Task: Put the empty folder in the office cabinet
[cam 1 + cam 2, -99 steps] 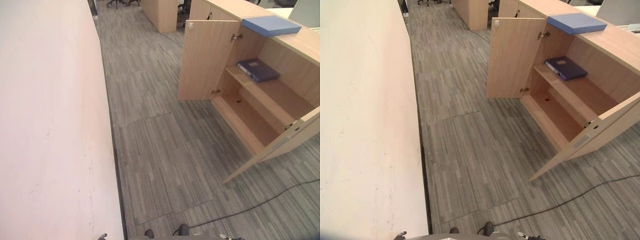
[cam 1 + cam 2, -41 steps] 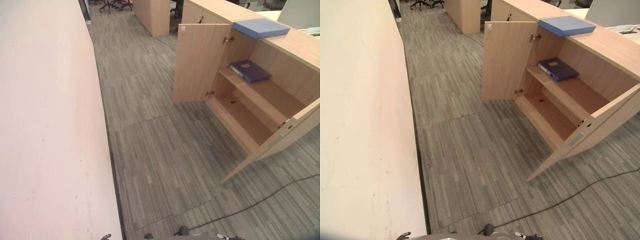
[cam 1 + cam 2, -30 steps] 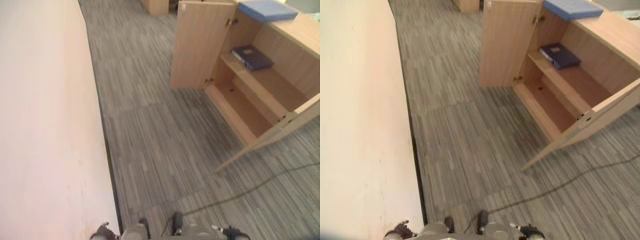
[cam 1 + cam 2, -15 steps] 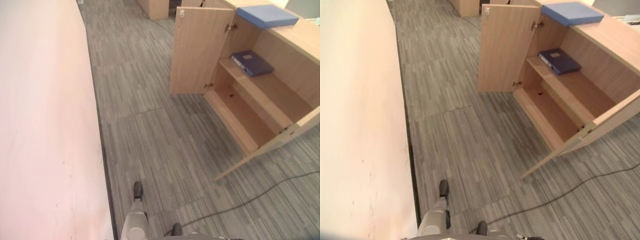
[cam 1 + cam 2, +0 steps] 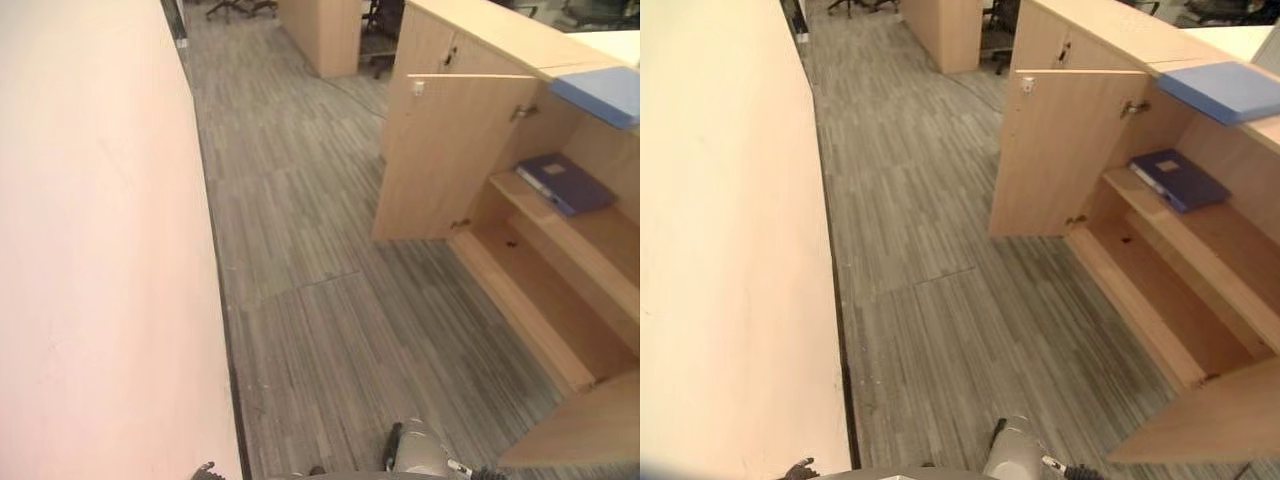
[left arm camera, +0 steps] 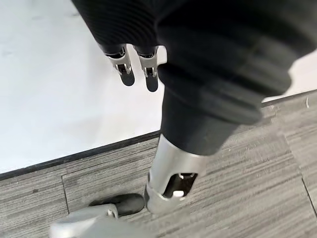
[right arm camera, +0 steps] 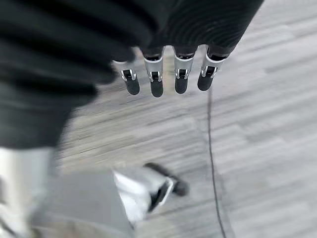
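Cabinet (image 5: 1160, 290) sits open at the right, dark blue folder (image 5: 1180, 178) on its shelf. Left hand (image 6: 136, 69) and right hand (image 7: 168, 74) hang loose-fingered, empty.

A dark blue folder (image 5: 1180, 178) lies on the cabinet's upper shelf (image 5: 1210, 240); a light blue folder (image 5: 1225, 90) lies on the cabinet top (image 5: 1110, 35).

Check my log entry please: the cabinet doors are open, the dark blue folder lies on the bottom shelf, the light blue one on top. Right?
Not quite: the dark blue folder lies on the upper shelf, as the right eye view shows. The cabinet is open, and the light blue folder lies on top.
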You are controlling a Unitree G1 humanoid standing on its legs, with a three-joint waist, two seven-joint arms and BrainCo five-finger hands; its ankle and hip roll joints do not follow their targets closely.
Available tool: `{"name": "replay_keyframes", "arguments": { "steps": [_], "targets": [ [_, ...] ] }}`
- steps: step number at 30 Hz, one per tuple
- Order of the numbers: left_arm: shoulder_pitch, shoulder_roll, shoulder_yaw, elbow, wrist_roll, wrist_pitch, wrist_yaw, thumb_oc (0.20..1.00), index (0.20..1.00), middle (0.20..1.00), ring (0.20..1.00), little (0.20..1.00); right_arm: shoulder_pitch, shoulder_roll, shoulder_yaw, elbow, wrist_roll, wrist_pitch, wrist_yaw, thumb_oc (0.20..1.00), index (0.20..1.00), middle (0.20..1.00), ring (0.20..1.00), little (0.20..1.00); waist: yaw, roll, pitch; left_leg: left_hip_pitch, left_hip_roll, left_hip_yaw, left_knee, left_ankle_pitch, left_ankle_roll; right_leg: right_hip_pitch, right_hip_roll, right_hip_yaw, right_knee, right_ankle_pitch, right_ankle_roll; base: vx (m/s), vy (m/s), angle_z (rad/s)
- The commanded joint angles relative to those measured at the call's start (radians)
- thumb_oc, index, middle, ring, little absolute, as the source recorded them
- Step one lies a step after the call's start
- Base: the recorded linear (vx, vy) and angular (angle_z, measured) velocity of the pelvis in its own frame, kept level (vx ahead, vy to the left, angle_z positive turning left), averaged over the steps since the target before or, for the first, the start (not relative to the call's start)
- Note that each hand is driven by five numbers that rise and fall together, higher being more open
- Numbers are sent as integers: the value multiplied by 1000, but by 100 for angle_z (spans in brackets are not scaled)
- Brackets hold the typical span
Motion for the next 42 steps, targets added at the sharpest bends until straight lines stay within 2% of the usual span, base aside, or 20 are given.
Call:
{"name": "replay_keyframes", "arguments": {
  "steps": [1,6,11,13,14,15,16,19,20,21,24,25,26,28,32,36,38,39,40,42],
  "targets": [
    [12,5,-5,42,43,4,-5,1000,1000,1000,1000,1000,-100,51,1,6,-16,-5,-13,1000,1000,1000,1000,1000,-1,-19,53,-61,-12,-44,-35,19,-31,123,-14,53,-253,237,86,336,-147,35],
    [28,7,30,87,79,11,-14,1000,1000,1000,1000,1000,-71,54,-8,32,-35,-2,1,1000,1000,1000,1000,1000,7,-33,32,23,18,-26,-35,-61,-54,180,-12,-50,-352,272,108,357,-162,22],
    [29,5,35,87,73,15,-15,1000,1000,1000,1000,1000,-39,48,-17,73,-42,1,5,1000,1000,1000,1000,1000,-16,-19,-3,74,98,5,14,-88,-84,182,20,-59,-261,202,62,347,-201,-39],
    [0,3,19,60,41,9,-11,1000,1000,1000,1000,1000,-34,49,-26,74,9,-15,-8,1000,1000,1000,1000,1000,-33,-27,-3,-1,182,35,250,-16,-127,227,73,-43,-242,124,9,393,-411,-24],
    [-6,6,17,48,26,9,-9,1000,1000,1000,1000,1000,-32,50,-27,72,22,-19,-14,1000,1000,1000,1000,1000,-32,-39,5,-57,204,36,381,25,-128,255,88,-35,-251,106,-11,194,-287,-10],
    [-6,6,17,48,26,9,-9,1000,1000,1000,1000,1000,-32,50,-27,72,22,-19,-14,1000,1000,1000,1000,1000,-33,-38,4,-61,206,34,386,22,-129,254,89,-36,-251,106,-11,175,-325,-9],
    [-16,12,11,25,5,7,-5,1000,1000,1000,1000,1000,-33,47,-27,68,38,-20,-20,1000,1000,1000,1000,1000,-19,-60,29,-162,223,14,637,105,-121,297,115,-23,-260,72,-55,162,-288,-35],
    [-21,12,1,13,-2,6,7,1000,1000,1000,1000,1000,-33,36,-33,64,49,-17,-33,1000,1000,1000,1000,1000,0,-81,53,-288,240,29,765,113,-95,345,126,12,-264,37,-83,174,-185,-59],
    [-19,11,-4,14,3,6,7,1000,1000,1000,1000,1000,-35,34,-33,61,53,-20,-36,1000,1000,1000,1000,1000,8,-88,54,-329,234,27,744,93,-84,361,126,31,-268,31,-83,245,12,-79],
    [-12,10,-12,18,16,9,3,1000,1000,1000,1000,1000,-35,31,-34,56,58,-25,-34,1000,1000,1000,1000,1000,24,-92,53,-371,218,20,627,72,-70,388,128,73,-279,27,-72,194,44,-60],
    [-7,9,-17,24,20,7,3,1000,1000,1000,1000,1000,-35,26,-29,54,53,-28,-36,1000,1000,1000,1000,1000,40,-89,55,-404,195,-18,490,88,-76,414,129,106,-288,16,-62,210,95,-110],
    [-7,9,-23,31,26,6,1,1000,1000,1000,1000,1000,-31,23,-24,56,47,-29,-36,1000,1000,1000,1000,1000,47,-77,53,-408,178,-73,334,132,-92,430,135,127,-293,7,-55,280,149,-86],
    [-5,6,-29,40,26,6,2,1000,1000,1000,1000,1000,-24,20,-23,59,36,-29,-39,1000,1000,1000,1000,1000,58,-51,55,-401,183,-164,158,222,-122,468,154,164,-301,-12,-48,373,188,-86],
    [-5,-2,-32,58,26,7,1,1000,1000,1000,1000,1000,-9,14,-26,74,22,-26,-38,1000,1000,1000,1000,1000,61,-30,55,-426,181,-281,14,266,-152,500,168,231,-305,-39,-45,408,178,-94],
    [3,-11,-29,82,29,6,-6,1000,1000,1000,1000,1000,6,10,-36,95,-2,-19,-26,1000,1000,1000,1000,1000,64,-6,32,-394,176,-348,-13,284,-174,527,169,304,-316,-57,-28,256,178,-135],
    [-5,-8,-35,87,34,6,-9,1000,1000,1000,1000,1000,15,19,-52,112,2,-10,-17,1000,1000,1000,1000,1000,49,-10,-1,-360,159,-297,9,257,-159,529,117,336,-322,-52,1,238,262,-80],
    [-18,6,-30,88,35,7,-8,1000,1000,1000,1000,1000,14,30,-60,112,12,-9,-7,1000,1000,1000,1000,1000,39,-18,-25,-329,123,-243,11,215,-116,499,70,362,-283,-49,34,230,321,-61],
    [-18,6,-30,88,35,7,-8,1000,1000,1000,1000,1000,14,31,-60,112,12,-9,-8,1000,1000,1000,1000,1000,41,-19,-25,-328,123,-241,11,214,-115,499,68,364,-282,-50,34,257,387,-48],
    [-32,25,-19,95,41,11,-12,1000,1000,1000,1000,1000,3,36,-65,101,20,-7,4,1000,1000,1000,1000,1000,37,-21,-36,-294,92,-198,-1,188,-82,455,39,376,-199,-47,54,131,200,-41],
    [-35,32,-16,95,46,13,-13,1000,1000,1000,1000,1000,1,36,-67,93,21,-7,9,1000,1000,1000,1000,1000,36,-20,-41,-273,78,-179,-13,176,-67,429,23,378,-153,-41,64,163,253,-72]
  ]
}}
